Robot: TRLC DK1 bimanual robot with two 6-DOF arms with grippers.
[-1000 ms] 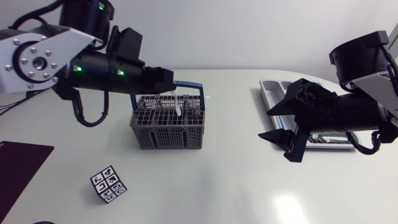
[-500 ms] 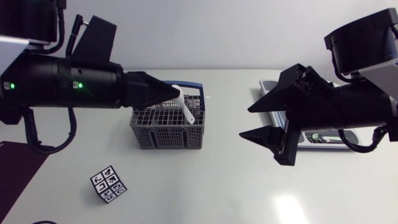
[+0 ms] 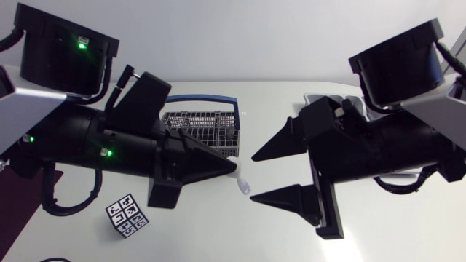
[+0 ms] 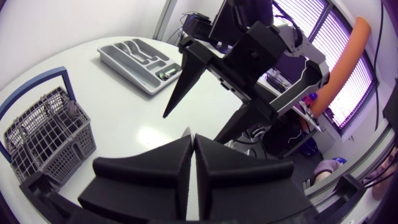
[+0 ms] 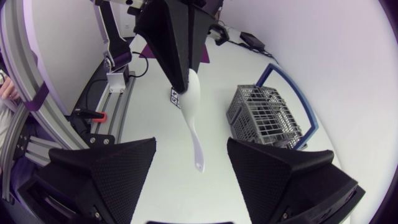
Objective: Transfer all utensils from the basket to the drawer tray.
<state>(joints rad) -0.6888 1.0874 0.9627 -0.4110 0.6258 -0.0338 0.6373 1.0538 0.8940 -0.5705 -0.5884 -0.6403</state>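
My left gripper (image 3: 231, 169) is shut on the broad end of a white plastic spoon (image 3: 243, 186), held high above the table to the right of the basket. The spoon (image 5: 195, 127) hangs handle-down from the left gripper (image 5: 184, 84). My right gripper (image 3: 261, 175) faces it, open wide, its fingertips (image 5: 152, 142) on either side of the spoon's handle without touching it. The grey wire basket (image 3: 205, 124) with a blue handle stands behind the left arm. The grey drawer tray (image 4: 138, 57) lies at the far right, mostly hidden under the right arm in the head view.
A small cube (image 3: 127, 215) with black-and-white markers sits on the table at the front left. A dark mat (image 3: 13, 191) lies at the left edge. Something grey stands in one compartment of the basket (image 4: 46, 134).
My left gripper has lifted the white spoon out of the basket and carried it toward the front and slightly to the right. The right arm has risen and moved left to meet it.
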